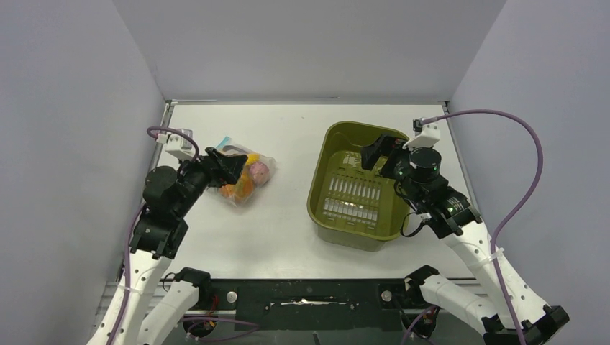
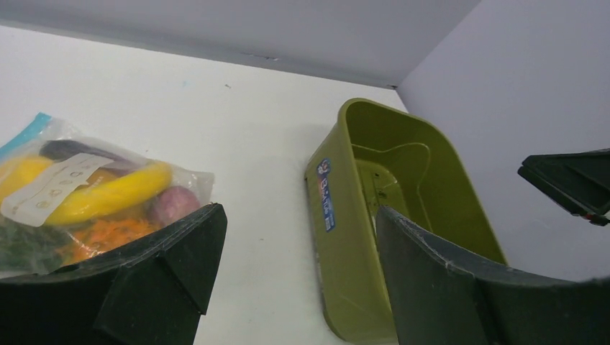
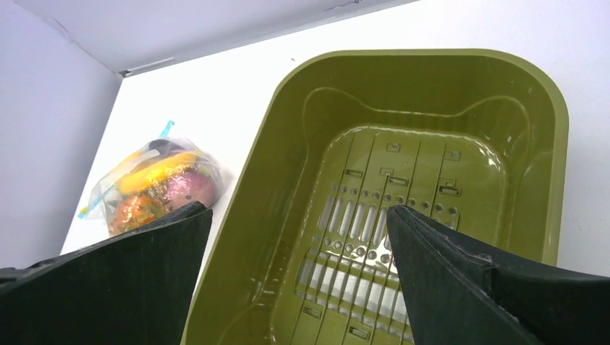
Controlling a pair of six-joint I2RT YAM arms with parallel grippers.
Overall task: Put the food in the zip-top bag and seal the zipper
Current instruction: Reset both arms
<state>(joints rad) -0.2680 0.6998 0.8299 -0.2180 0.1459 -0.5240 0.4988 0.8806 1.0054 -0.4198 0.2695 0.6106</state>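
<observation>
The clear zip-top bag lies on the white table at the left, with the food inside it. In the left wrist view the bag shows the yellow banana, the purple-pink piece and an orange piece. The teal zipper strip runs along its far left edge. I cannot tell whether it is pressed shut. My left gripper hovers over the bag, open and empty. My right gripper hangs over the olive basin, open and empty.
The olive-green slotted basin stands right of centre and holds nothing; it also shows in the right wrist view and the left wrist view. Grey walls enclose the table on three sides.
</observation>
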